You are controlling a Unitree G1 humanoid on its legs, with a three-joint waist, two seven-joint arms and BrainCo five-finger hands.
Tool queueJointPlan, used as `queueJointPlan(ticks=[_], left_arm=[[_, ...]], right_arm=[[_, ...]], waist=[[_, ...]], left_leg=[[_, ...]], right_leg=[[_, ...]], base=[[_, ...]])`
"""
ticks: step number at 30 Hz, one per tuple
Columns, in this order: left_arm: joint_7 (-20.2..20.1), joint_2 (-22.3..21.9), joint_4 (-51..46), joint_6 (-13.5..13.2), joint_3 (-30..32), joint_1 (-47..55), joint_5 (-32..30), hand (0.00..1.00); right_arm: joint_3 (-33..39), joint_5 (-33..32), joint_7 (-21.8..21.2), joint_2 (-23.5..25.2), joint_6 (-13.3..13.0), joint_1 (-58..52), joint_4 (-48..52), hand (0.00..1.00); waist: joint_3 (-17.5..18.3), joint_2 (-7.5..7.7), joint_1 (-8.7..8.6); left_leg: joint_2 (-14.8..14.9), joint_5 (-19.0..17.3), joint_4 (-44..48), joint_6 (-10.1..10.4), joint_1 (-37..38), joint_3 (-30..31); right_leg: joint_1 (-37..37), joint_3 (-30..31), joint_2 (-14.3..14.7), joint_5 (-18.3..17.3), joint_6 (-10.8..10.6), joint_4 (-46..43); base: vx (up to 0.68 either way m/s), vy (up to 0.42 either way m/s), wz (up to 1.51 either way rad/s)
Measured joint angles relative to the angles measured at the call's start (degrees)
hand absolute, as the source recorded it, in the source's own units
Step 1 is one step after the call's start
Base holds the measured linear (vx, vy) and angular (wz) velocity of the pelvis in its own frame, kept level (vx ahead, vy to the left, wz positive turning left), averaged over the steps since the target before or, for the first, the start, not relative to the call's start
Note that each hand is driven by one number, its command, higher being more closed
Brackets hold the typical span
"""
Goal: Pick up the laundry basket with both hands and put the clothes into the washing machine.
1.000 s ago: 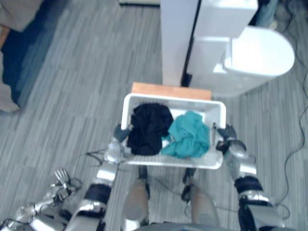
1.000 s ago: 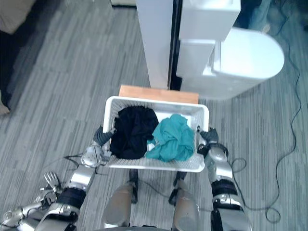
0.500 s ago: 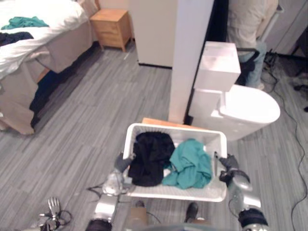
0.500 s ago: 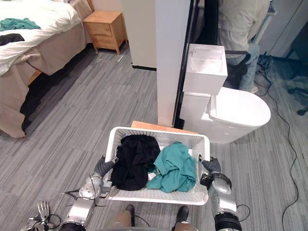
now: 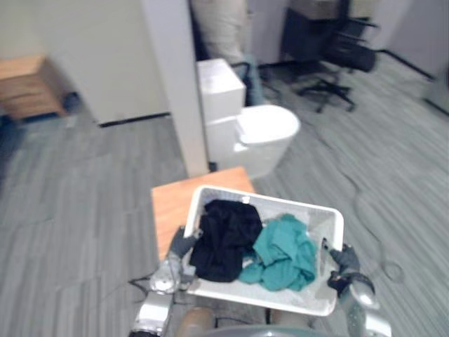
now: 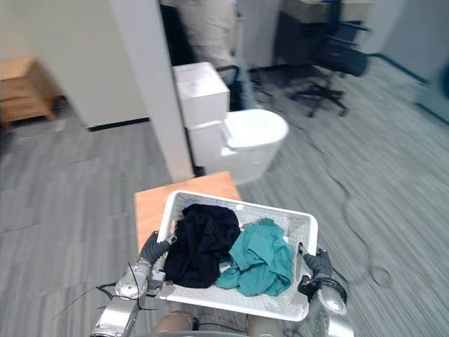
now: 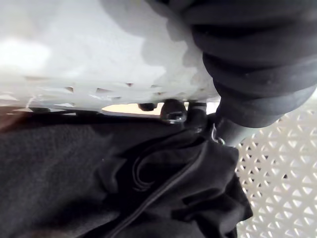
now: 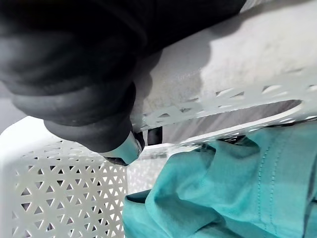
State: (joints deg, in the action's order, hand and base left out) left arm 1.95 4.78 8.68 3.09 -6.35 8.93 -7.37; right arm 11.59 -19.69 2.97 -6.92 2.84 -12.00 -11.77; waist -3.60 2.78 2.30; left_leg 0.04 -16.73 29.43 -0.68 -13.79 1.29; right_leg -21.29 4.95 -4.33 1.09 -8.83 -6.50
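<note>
A white perforated laundry basket [image 5: 272,201] hangs in front of me, carried at its two short ends. In its left half lies a black garment [image 5: 223,239], in its right half a teal garment [image 5: 284,256]. My left hand [image 5: 180,246] is curled on the left rim, and in the left wrist view its fingertips [image 7: 173,111] hook through the handle slot above the black cloth [image 7: 99,178]. My right hand [image 5: 344,260] grips the right rim, beside the teal cloth [image 8: 237,188]. The white toilet [image 5: 259,130] with a rounded lid stands on the floor beyond the basket.
A low wooden stand [image 5: 179,207] sits under and behind the basket's left end. A white pillar [image 5: 172,77] rises beside the toilet. A person [image 5: 221,28] stands behind it. A black office chair [image 5: 337,53] is at the far right and a wooden nightstand [image 5: 24,88] at the far left.
The whole view has swung round: the bed is gone from sight and the office chair has come in. The basket stays in both hands with the clothes unmoved inside.
</note>
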Motion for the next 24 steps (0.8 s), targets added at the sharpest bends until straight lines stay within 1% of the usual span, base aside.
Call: queueJointPlan(ticks=[1,2,3,4,5,6,7,8,9,10,11,12,13,14,15,16,17,18,19,20,21,22,23,24], left_arm=[[0.19,-0.24,-0.70,-0.11,0.34,0.05,0.03,1.00],[0.50,-0.12,-1.31,-0.23,1.04,0.17,0.05,1.00],[0.63,-0.11,-1.37,-0.42,1.92,0.01,0.05,1.00],[0.77,-0.04,-1.34,-0.90,2.16,0.11,0.10,1.00],[0.80,0.02,-1.32,-0.97,2.12,0.06,0.08,1.00],[0.81,0.13,-1.27,-1.01,2.11,0.07,0.06,1.00],[0.82,0.48,-0.92,-1.02,2.09,0.00,0.06,1.00],[0.82,1.23,-0.04,-1.12,1.70,-0.26,0.07,1.00],[0.82,1.63,0.86,-1.10,1.68,-0.30,0.12,1.00],[0.83,2.06,1.25,-1.09,1.67,-0.30,0.20,1.00],[0.83,1.35,3.49,-1.00,1.19,-0.87,0.62,1.00],[0.82,0.90,4.56,-0.93,0.33,-1.00,0.66,1.00],[0.82,0.92,5.19,-0.93,-0.05,-1.14,0.66,1.00],[0.81,0.88,6.37,-0.85,-0.39,-1.46,0.66,1.00],[0.84,0.99,6.93,-0.85,-0.14,-1.46,0.70,1.00],[0.84,1.18,7.48,-0.84,0.51,-1.49,1.16,1.00],[0.81,1.25,7.64,-0.81,0.80,-1.40,1.32,1.00],[0.60,1.13,7.81,-0.80,1.37,-1.08,2.11,1.00],[0.56,1.10,7.92,-0.81,2.12,-0.62,3.22,1.00],[0.66,1.08,7.81,-0.83,2.78,-0.18,3.86,1.00],[0.72,0.75,7.56,-0.84,2.98,0.22,4.54,1.00],[0.73,-0.04,6.24,-1.02,2.98,1.52,4.60,1.00],[0.60,-0.11,5.56,-1.15,2.90,2.67,5.07,1.00],[0.60,-0.21,5.05,-1.16,2.92,3.36,5.39,1.00]], right_arm=[[-0.12,0.08,0.42,-0.11,0.03,0.51,1.09,1.00],[-0.84,0.08,0.43,-0.44,-0.03,1.42,1.01,1.00],[-1.09,0.08,0.41,-0.10,0.00,2.20,0.93,1.00],[-1.04,0.08,0.46,0.71,-0.06,2.50,0.53,1.00],[-1.05,0.06,0.48,0.81,-0.53,2.67,-0.65,1.00],[-1.10,0.05,0.48,0.83,-0.92,2.97,-1.58,1.00],[-1.33,0.03,0.47,0.42,-1.81,4.15,-4.19,1.00],[-1.60,-0.01,0.45,0.27,-2.03,5.39,-6.63,1.00],[-2.38,-0.03,0.45,0.29,-2.20,6.07,-8.61,1.00],[-2.76,-0.07,0.45,0.25,-2.34,6.55,-9.62,1.00],[-2.82,-0.07,0.48,-0.74,-2.34,7.64,-11.75,1.00],[-2.91,-0.13,0.50,-1.89,-1.96,7.74,-13.37,1.00],[-2.89,-0.28,0.51,-2.07,-1.92,7.69,-14.07,1.00],[-2.91,-0.55,0.53,-2.29,-1.56,7.28,-14.82,1.00],[-3.19,-0.55,0.53,-2.19,-1.29,7.28,-14.84,1.00],[-3.69,-0.55,0.53,-1.80,-1.20,7.15,-14.84,1.00],[-3.78,-0.55,0.53,-1.75,-1.22,6.99,-14.83,1.00],[-4.07,-0.56,0.52,-1.44,-1.25,6.81,-14.82,1.00],[-5.00,-0.79,0.54,-1.58,-1.33,6.84,-14.66,1.00],[-5.30,-0.86,0.59,-1.39,-1.24,6.29,-13.44,1.00],[-5.35,-0.87,0.72,-1.46,-1.23,5.79,-12.65,1.00],[-5.31,-0.86,0.96,-1.85,-1.35,4.88,-11.28,1.00],[-5.40,-0.88,0.73,-2.50,-1.31,4.88,-11.48,1.00],[-5.79,-0.90,0.42,-2.77,-1.24,5.02,-11.49,1.00]], waist=[[0.20,-0.84,0.16],[0.12,-1.00,0.51],[0.38,-1.30,0.53],[0.36,-1.65,0.71],[0.64,-1.81,0.62],[0.77,-2.09,0.38],[1.87,-1.28,-0.19],[2.29,-1.03,-0.28],[3.76,1.55,-0.43],[4.03,2.34,-0.30],[3.99,0.61,-0.46],[3.95,-0.33,-0.89],[3.85,-0.67,-1.67],[3.98,-1.33,-2.83],[3.93,-1.84,-3.02],[3.86,-2.02,-3.16],[3.83,-1.98,-3.15],[3.08,-2.86,-3.05],[1.48,-4.17,-2.65],[0.16,-4.57,-1.62],[-0.49,-4.60,-0.86],[-0.92,-4.95,-0.19],[-1.00,-4.77,0.36],[-1.05,-4.69,0.94]], left_leg=[[3.11,1.30,-3.06,-1.02,0.63,-5.70],[4.46,2.78,-4.83,-0.56,1.41,-8.62],[6.29,4.54,-7.98,-0.42,3.41,-12.38],[7.74,6.67,-12.20,-0.06,6.77,-17.38],[9.31,7.28,-14.01,0.36,8.74,-21.88],[9.95,7.20,-14.67,0.34,9.35,-24.19],[11.36,7.29,-15.51,1.06,9.70,-27.70],[12.62,6.85,-15.37,3.08,9.42,-30.51],[13.12,6.21,-13.98,4.69,8.92,-32.55],[13.19,5.69,-12.50,5.44,8.24,-32.69],[15.18,5.79,-10.94,5.94,7.75,-32.80],[16.61,6.38,-11.84,6.02,9.15,-33.28],[17.70,6.48,-11.88,6.46,9.74,-34.31],[20.00,6.35,-10.91,6.94,10.39,-36.15],[22.36,5.74,-9.19,7.92,11.01,-37.76],[25.34,5.47,-5.71,8.32,11.49,-38.69],[26.83,5.50,-3.27,8.25,11.56,-38.83],[31.79,5.65,5.45,5.47,11.16,-37.88],[36.18,7.91,15.91,-6.24,9.00,-33.24],[36.53,11.09,23.28,-10.79,5.52,-25.46],[34.57,10.58,27.75,-9.13,2.42,-19.64],[27.54,7.38,34.28,-3.55,-4.04,-11.06],[17.97,4.41,32.68,1.86,-8.40,-5.59],[14.63,3.72,29.06,2.35,-9.27,-5.37]], right_leg=[[-0.47,-7.79,-1.28,-2.33,1.02,2.43],[-1.84,-12.65,-1.70,-0.75,4.90,-0.75],[-2.86,-18.70,-2.46,0.17,8.88,-7.92],[-1.59,-23.47,-3.88,-1.02,10.58,-16.33],[0.89,-23.89,-4.88,-3.45,10.30,-21.34],[2.14,-23.31,-5.01,-5.02,10.06,-22.81],[4.52,-21.78,-5.81,-7.70,8.88,-23.93],[7.00,-20.59,-6.68,-8.81,7.88,-22.10],[9.63,-20.89,-8.05,-9.43,7.84,-15.66],[10.47,-21.14,-7.56,-10.79,7.60,-11.14],[11.02,-21.29,-5.40,-10.15,6.93,-8.47],[10.79,-21.79,-4.01,-8.45,7.58,-7.36],[10.65,-21.38,-3.19,-7.96,8.24,-7.46],[10.05,-19.75,-0.77,-7.28,9.42,-7.49],[9.72,-18.69,1.17,-7.27,9.55,-7.52],[9.36,-17.97,3.44,-8.00,10.70,-8.42],[9.37,-17.47,4.37,-8.57,11.58,-9.14],[11.21,-16.82,6.95,-9.90,13.61,-9.75],[14.39,-15.07,10.11,-10.74,14.87,-9.85],[16.69,-13.15,10.85,-11.78,15.62,-10.13],[17.52,-12.40,11.23,-12.59,15.99,-10.52],[18.20,-11.65,11.08,-14.53,16.76,-10.93],[18.89,-11.56,9.83,-15.80,15.58,-10.07],[19.45,-11.01,9.55,-15.89,15.40,-9.08]], base=[[-0.22,0.119,-1.99],[-0.24,0.008,-2.14],[-0.19,0.019,-2.19],[-0.23,0.003,-2.49],[-0.21,-0.025,-2.19],[-0.16,-0.112,-2.08],[-0.12,-0.199,-2.03],[-0.10,-0.298,-2.45],[-0.07,-0.297,-2.07],[-0.04,-0.305,-1.80],[0.03,-0.264,-1.64],[0.07,-0.240,-1.42],[0.12,-0.229,-1.25],[0.10,-0.200,-0.99],[0.14,-0.284,-1.30],[0.12,-0.245,-1.12],[0.17,-0.308,-1.09],[0.14,-0.233,-0.96],[0.19,-0.261,-1.09],[0.13,-0.143,-0.88],[0.14,-0.100,-0.62],[0.14,-0.005,-0.28],[0.12,-0.010,-0.23],[0.28,0.020,-0.40]])
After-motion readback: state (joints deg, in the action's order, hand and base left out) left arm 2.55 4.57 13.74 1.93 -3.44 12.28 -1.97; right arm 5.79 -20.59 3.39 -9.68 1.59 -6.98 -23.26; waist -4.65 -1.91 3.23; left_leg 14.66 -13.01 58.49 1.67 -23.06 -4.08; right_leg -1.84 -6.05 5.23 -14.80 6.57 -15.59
